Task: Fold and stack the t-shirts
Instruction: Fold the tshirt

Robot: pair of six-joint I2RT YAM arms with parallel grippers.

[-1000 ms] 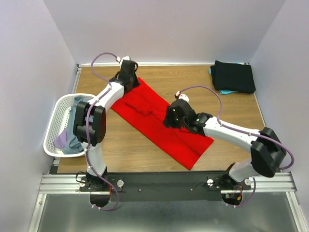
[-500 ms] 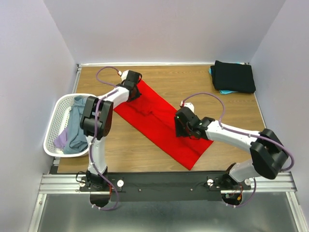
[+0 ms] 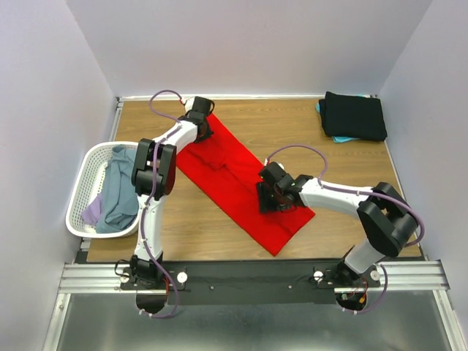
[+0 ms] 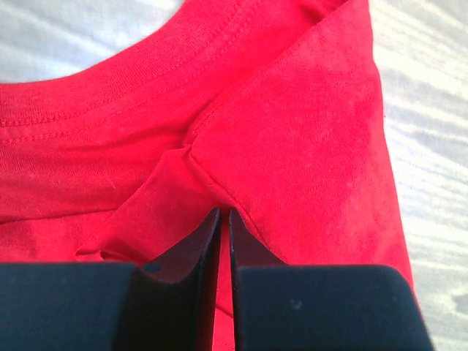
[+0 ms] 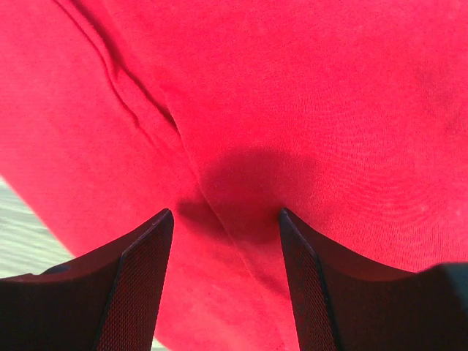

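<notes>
Clamped almost together at the left claw, only a thin slit between its two dark fingers, on a small tented fold of the bright red cotton t-shirt. Just ahead of those tips, the curved ribbed collar, and past the cloth's edge to the right, pale wood grain. Spread wide apart at the right claw, gripping nothing, both ridged black fingertips low over smooth red cloth, with a dark shadow and one long crease running between them. Red t-shirt laid out as a long diagonal band on the brown wood-grain surface, from under the left claw at the far end, beneath the right claw near the middle, to a corner close to the near edge. Across the nearer right part of the band, the white right forearm, hiding some cloth behind the right claw; along the band's far left edge, the left forearm, covering that side next to the left claw. Over each wrist, a loop of purple cable. Well beyond and to the right of the right claw, in the far corner, a folded black t-shirt lying on a teal t-shirt, just a teal edge showing. Left of the left claw and nearer the bases, a white mesh laundry basket holding a crumpled grey-blue shirt and a lavender shirt, apart from the red cloth.
</notes>
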